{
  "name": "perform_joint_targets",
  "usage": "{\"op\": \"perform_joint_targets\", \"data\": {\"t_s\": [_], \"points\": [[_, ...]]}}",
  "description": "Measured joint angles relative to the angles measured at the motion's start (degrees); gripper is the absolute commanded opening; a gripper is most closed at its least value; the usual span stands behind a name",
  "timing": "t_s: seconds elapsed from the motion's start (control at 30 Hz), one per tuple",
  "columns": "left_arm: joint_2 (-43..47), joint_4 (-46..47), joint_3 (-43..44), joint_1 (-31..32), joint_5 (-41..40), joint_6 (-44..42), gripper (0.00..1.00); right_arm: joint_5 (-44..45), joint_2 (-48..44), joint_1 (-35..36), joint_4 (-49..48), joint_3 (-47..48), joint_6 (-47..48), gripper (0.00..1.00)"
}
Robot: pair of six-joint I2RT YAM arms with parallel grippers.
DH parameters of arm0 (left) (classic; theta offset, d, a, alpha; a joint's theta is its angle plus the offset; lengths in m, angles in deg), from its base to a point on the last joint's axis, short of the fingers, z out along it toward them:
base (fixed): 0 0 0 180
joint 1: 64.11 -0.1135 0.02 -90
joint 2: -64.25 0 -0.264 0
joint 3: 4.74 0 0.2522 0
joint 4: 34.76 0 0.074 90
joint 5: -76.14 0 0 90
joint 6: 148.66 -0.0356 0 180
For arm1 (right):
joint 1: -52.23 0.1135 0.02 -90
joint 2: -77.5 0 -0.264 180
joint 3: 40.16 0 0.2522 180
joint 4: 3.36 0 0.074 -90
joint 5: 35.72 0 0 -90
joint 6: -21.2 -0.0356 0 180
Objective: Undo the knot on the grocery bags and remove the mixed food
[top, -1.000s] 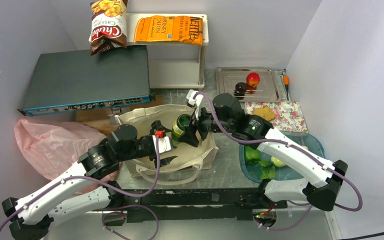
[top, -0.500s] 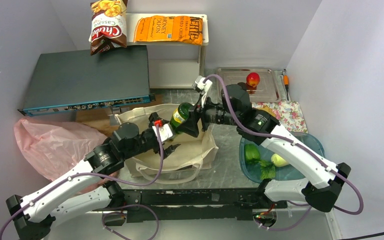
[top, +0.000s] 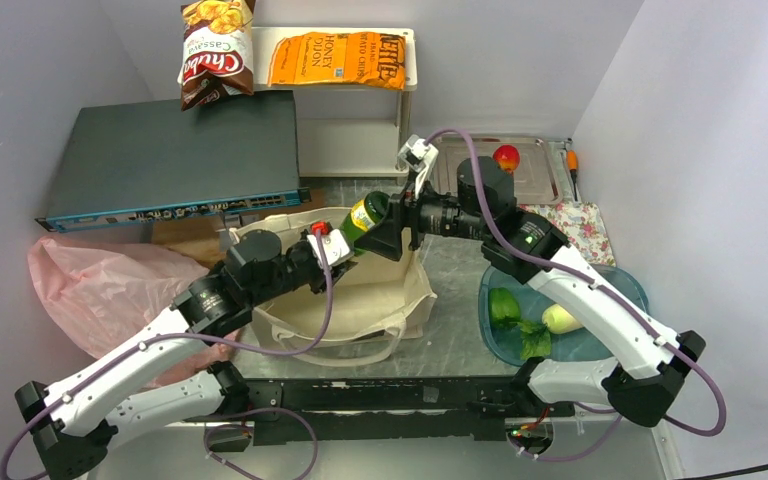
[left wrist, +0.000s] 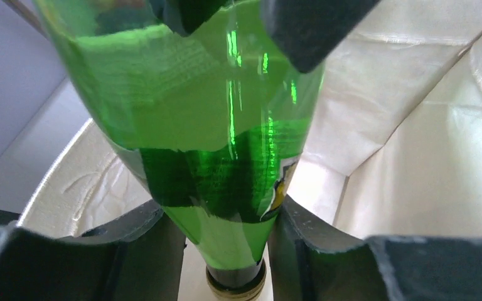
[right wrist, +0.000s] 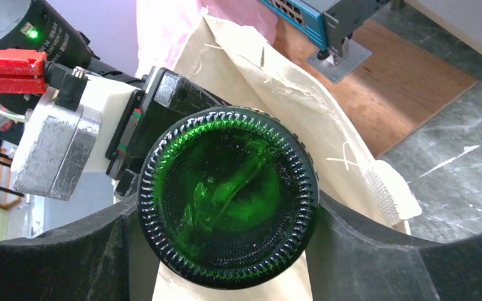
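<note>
My right gripper (right wrist: 226,213) is clamped on the wide base of the green bottle (top: 365,214), one finger pressing each side. My left gripper (left wrist: 223,235) has its fingers closed snug against the bottle's narrow neck, with the cap sticking out past the fingers. The bottle hangs tilted between both arms, above the open mouth of the canvas tote (top: 400,300). The pink plastic bag (top: 100,285) lies slumped just left of the tote.

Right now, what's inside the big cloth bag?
In the cloth bag only its pale lining shows; no food is visible. The green bottle and the left arm above it cover part of the bottom.
</note>
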Motion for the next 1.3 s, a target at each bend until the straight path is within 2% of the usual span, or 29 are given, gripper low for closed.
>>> {"op": "perform_joint_targets", "data": {"t_s": [0.03, 0.07, 0.13, 0.2, 0.23, 0.37, 0.53, 0.67, 0.83, 1.0, 1.03, 1.07, 1.13, 1.23, 1.3], "points": [[-0.17, -1.49, 1.11, -0.44, 0.02, -0.50, 0.00, -0.22, -0.35, -0.22, 0.09, -0.09, 0.02, 0.00], [-0.42, -2.43, 2.25, -0.79, 0.63, -0.94, 0.00, -0.63, -0.63, -0.50, -0.15, -0.09, -0.24, 0.07], [-1.01, -4.24, 4.17, -0.81, 1.01, -2.19, 0.00, -1.33, -1.25, -0.79, -0.50, -0.11, -0.13, 0.45], [-1.14, -5.35, 5.35, -0.76, 1.36, -4.33, 0.00, -1.66, -2.36, -0.79, -0.50, -0.55, 0.83, 0.73], [-1.01, -5.62, 5.64, -0.63, 1.51, -5.95, 0.00, -1.92, -3.02, -0.79, -0.20, -0.81, 1.57, 0.83], [-0.50, -9.44, 6.80, -0.22, 2.38, -13.94, 0.00, -3.34, -4.96, -0.79, 4.83, -0.17, 7.80, 0.99], [-2.86, -19.02, 11.52, -0.04, 3.69, -24.37, 0.00, -3.74, -4.39, -0.96, 18.23, 6.36, 19.61, 1.00], [-6.21, -24.74, 15.96, 0.55, 4.42, -28.79, 0.00, -3.69, -2.64, -0.94, 25.59, 12.15, 26.88, 1.00], [-6.99, -24.61, 19.63, 1.62, 3.39, -34.45, 0.00, -4.02, 0.02, -0.57, 28.09, 12.98, 32.02, 0.99], [-7.15, -25.40, 21.00, 2.05, 3.15, -38.64, 0.00, -4.63, 1.29, -0.07, 23.45, 7.69, 34.56, 0.97], [-7.15, -25.90, 21.00, 1.66, 3.72, -38.60, 0.00, -4.66, 1.49, 0.04, 22.73, 6.64, 34.42, 0.96], [-7.15, -26.60, 21.05, 1.27, 4.70, -38.47, 0.05, -4.66, 1.88, 0.04, 22.43, 6.38, 34.05, 0.94], [-7.02, -28.89, 21.24, 0.44, 7.65, -37.68, 0.21, -5.62, 3.23, 0.11, 22.14, 6.75, 34.32, 0.88], [-6.45, -32.37, 21.03, -0.07, 12.26, -36.39, 0.22, -5.81, 4.39, 0.26, 22.43, 6.71, 35.74, 0.70], [-5.53, -35.17, 20.00, 0.24, 15.67, -36.22, 0.22, -4.94, 5.14, 0.83, 23.45, 6.19, 37.88, 0.67]]}}
